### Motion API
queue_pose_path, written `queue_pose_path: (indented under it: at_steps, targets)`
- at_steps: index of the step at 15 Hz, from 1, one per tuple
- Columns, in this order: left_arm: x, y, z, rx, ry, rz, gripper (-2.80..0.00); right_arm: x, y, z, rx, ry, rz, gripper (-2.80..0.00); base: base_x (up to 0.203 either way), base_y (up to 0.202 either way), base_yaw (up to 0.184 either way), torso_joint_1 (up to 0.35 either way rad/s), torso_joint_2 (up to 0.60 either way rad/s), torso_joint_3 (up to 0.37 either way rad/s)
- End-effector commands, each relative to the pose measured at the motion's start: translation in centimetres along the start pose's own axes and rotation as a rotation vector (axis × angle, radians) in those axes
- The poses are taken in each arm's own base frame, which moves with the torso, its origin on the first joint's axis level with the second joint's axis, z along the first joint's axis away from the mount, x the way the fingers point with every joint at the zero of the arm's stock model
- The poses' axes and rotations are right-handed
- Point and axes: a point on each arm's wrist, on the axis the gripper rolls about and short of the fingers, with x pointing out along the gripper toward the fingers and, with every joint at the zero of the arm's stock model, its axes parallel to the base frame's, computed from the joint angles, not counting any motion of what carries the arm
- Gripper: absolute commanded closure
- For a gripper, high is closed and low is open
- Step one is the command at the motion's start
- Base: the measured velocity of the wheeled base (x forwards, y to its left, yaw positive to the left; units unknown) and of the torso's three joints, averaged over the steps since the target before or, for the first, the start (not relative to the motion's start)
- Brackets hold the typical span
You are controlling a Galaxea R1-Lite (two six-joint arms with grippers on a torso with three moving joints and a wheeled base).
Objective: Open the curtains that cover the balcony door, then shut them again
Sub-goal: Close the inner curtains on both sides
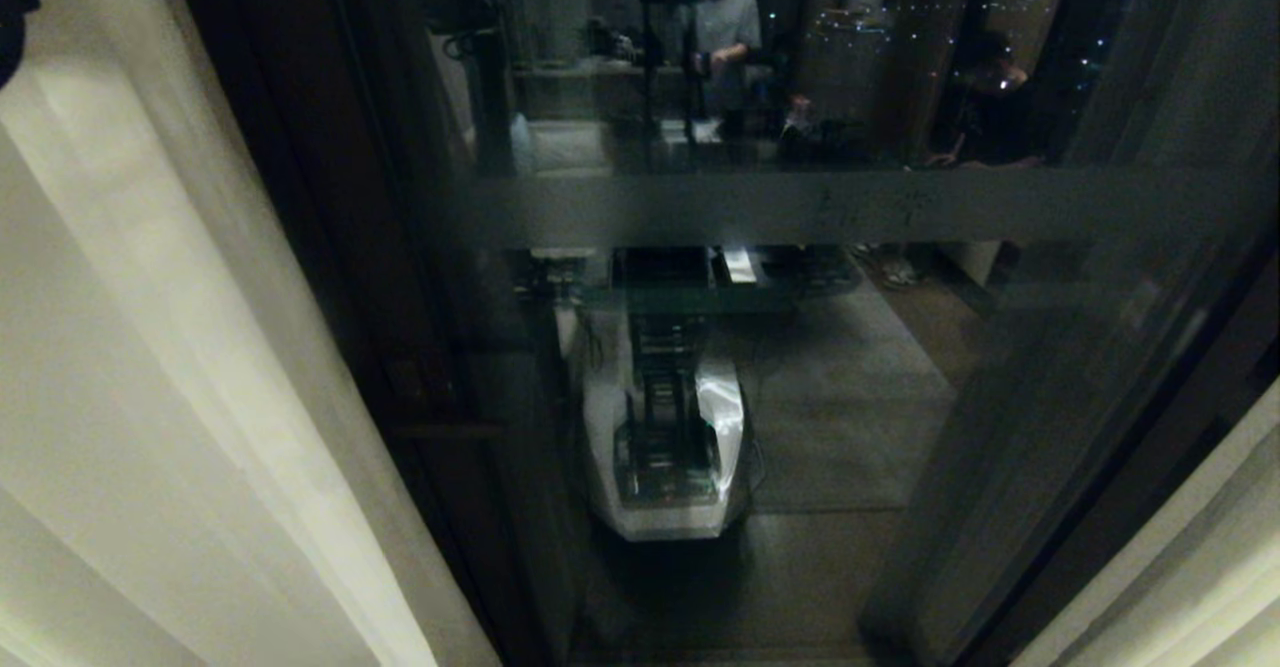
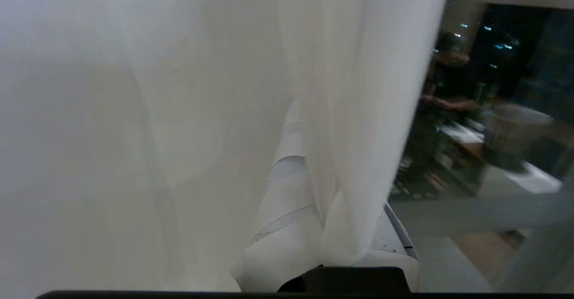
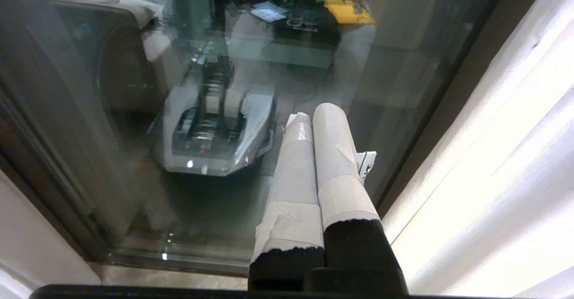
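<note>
Two cream curtain panels stand parted, baring the balcony door (image 1: 760,347) between them: the left curtain panel (image 1: 150,367) fills the head view from nine o'clock down to seven, and the right curtain panel (image 1: 1190,567) shows only at five o'clock. Across the dark glass runs a frosted band (image 1: 850,207), and the pane mirrors the robot's own base (image 1: 665,447) and a standing person (image 1: 725,37) at twelve o'clock. Neither arm shows in the head view. Seen from its wrist, the left gripper (image 2: 329,227) is clenched on a fold of the left curtain panel, the sheer cloth pinched between its tape-wrapped fingers (image 2: 287,191) and draping over them. From the other wrist, the right gripper (image 3: 314,115) points at the glass with its taped fingers pressed together, grasping nothing, the right curtain panel hanging just beside it at three o'clock.
</note>
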Motion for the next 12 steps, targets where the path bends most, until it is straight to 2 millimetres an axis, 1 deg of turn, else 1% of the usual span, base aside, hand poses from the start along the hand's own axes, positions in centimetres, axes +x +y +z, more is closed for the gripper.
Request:
queue_pose_path:
  at_steps: [1,12]
  targets:
    - [0.06,0.0,-0.02,-0.001,0.0,-0.001,0.0,0.01,0.0,0.0,-0.001,0.001,0.002,0.0,0.003,-0.13,0.009,0.007,0.0,0.002]
    - [-0.45,-0.02,-0.04,-0.001,-0.002,-0.001,0.0,0.01,0.0,0.0,-0.001,0.001,0.002,0.0,0.0,-0.188,0.001,0.004,0.0,0.002]
